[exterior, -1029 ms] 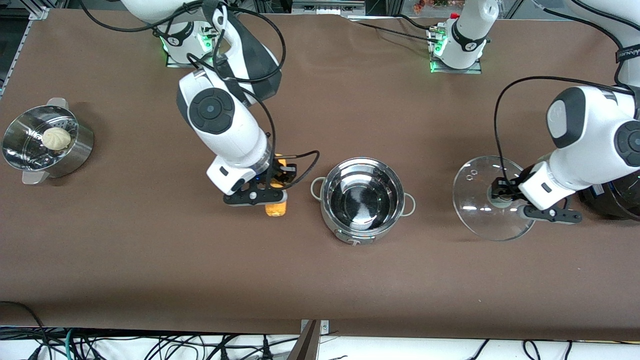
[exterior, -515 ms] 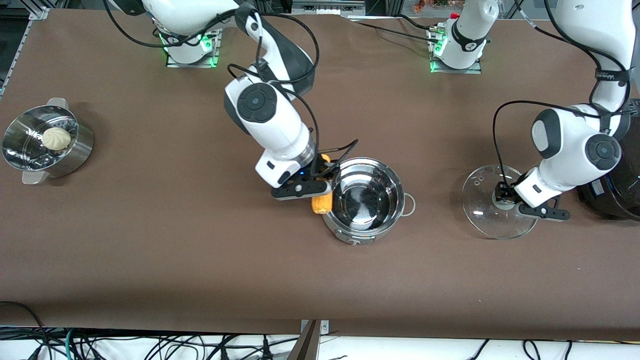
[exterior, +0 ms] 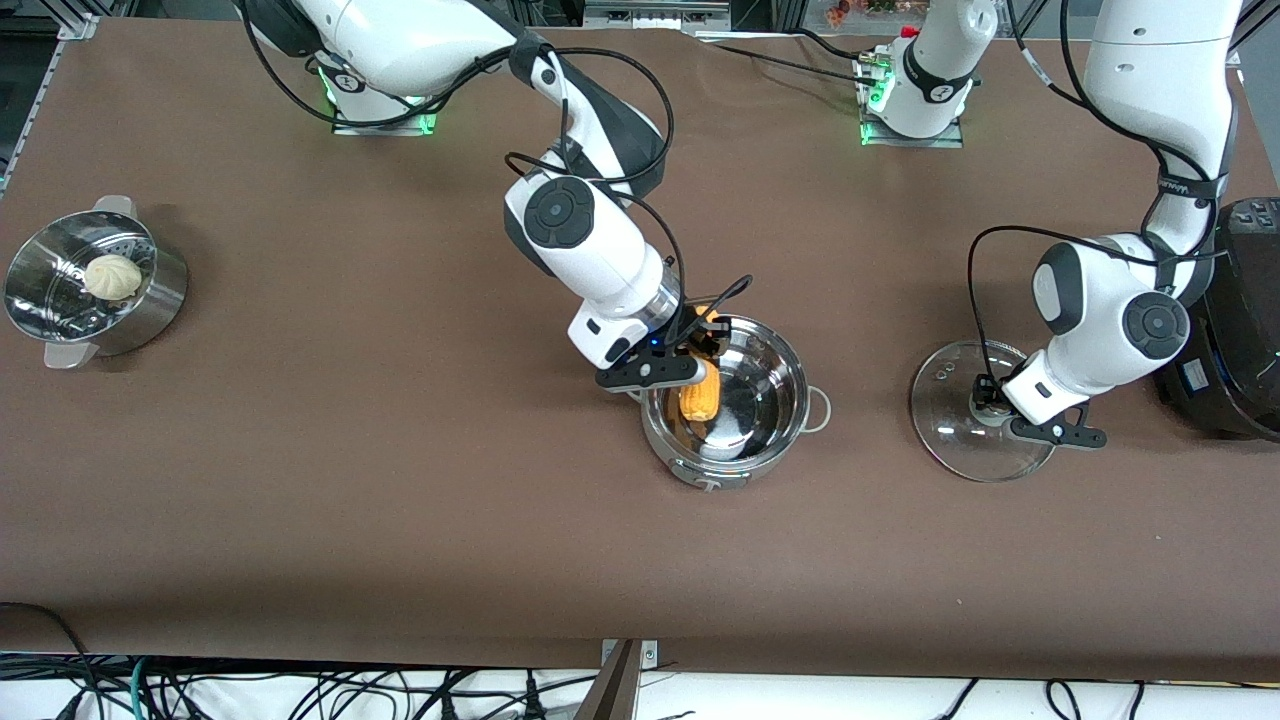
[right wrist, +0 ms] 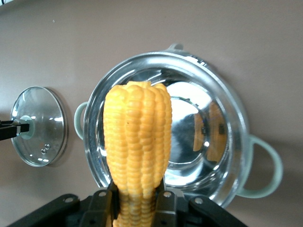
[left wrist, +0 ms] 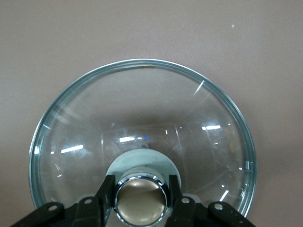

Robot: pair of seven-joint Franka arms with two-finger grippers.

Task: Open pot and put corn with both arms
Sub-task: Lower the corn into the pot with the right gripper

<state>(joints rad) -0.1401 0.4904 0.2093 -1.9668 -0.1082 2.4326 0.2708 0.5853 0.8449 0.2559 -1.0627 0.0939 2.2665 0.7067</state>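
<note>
the right gripper [exterior: 700, 352] is clamped on one end of the yellow-orange corn cob [exterior: 699, 397] and hangs over the open mouth of the round shiny stainless-steel pot [exterior: 770, 447], which stands at the middle of the brown table [exterior: 400, 500]. in the right wrist view the cob [right wrist: 137, 146] points straight out from the fingers, with its free end over the bare pot bottom, at the part of the rim toward the right arm's end of the table. the long axis seems tilted down into the pot, so the release should need only a little more travel toward the middle

the left gripper [exterior: 990, 398] is closed on the tan knob [left wrist: 140, 199] of the clear glass lid [exterior: 950, 440], held low near the table toward the left arm's end, well apart from the pot, beside the big black cooker [exterior: 1245, 330]

a perforated steel steamer [exterior: 150, 300] with a pale bun [exterior: 112, 276] sits at the right arm's end
</note>
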